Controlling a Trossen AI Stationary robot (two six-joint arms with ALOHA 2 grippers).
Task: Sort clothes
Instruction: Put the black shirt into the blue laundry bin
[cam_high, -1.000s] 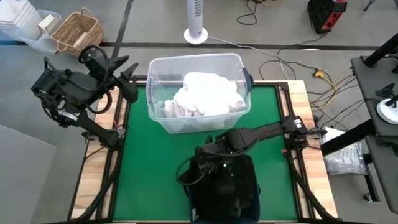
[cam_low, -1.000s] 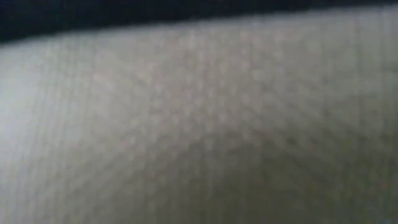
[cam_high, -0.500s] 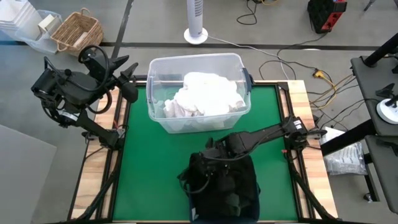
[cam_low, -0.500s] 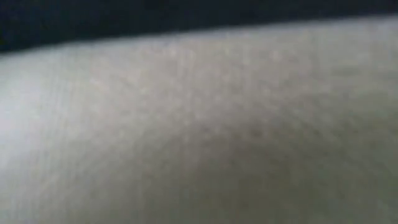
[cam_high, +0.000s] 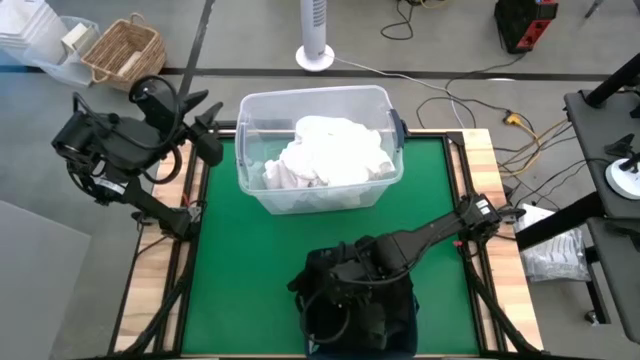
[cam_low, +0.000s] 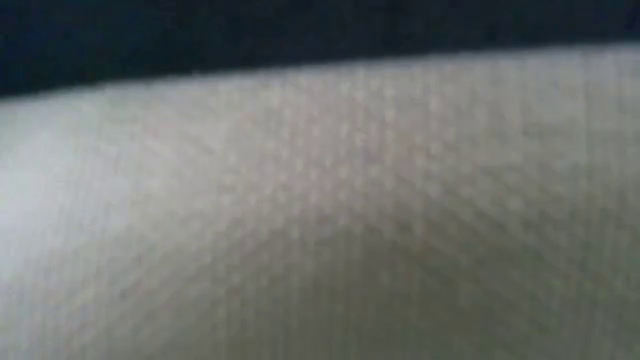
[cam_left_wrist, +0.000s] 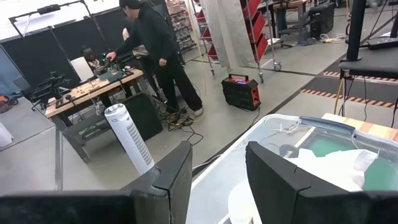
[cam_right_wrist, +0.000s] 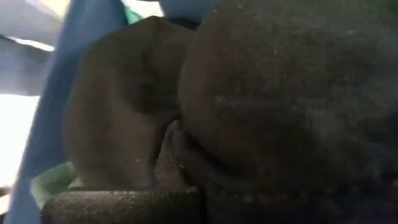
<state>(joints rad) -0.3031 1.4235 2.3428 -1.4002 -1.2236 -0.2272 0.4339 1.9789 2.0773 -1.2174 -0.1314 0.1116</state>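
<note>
White clothes (cam_high: 330, 155) lie heaped in a clear plastic tub (cam_high: 250, 110) at the far side of the green mat; they also show in the left wrist view (cam_left_wrist: 329, 165). Dark clothes (cam_high: 370, 300) fill a navy bin (cam_high: 410, 322) at the near edge. My right gripper (cam_high: 340, 285) is low over this dark pile, and dark cloth (cam_right_wrist: 280, 93) fills its wrist view. My left gripper (cam_high: 208, 140) waits open beside the tub's far left corner, touching nothing (cam_left_wrist: 217, 168). A pale woven surface (cam_low: 320, 220) fills the low view and hides everything else there.
Bare green mat (cam_high: 230, 270) lies left of the bin and between the bin and the tub. Off the table stand a wicker basket (cam_high: 125, 50), a white fan (cam_high: 315, 35) and floor cables. A person (cam_left_wrist: 152, 50) works at a bench far behind.
My right gripper has turned while staying over the dark pile. The dark cloth near it has shifted and bunched toward the near side. The left arm and the white clothes have kept still.
</note>
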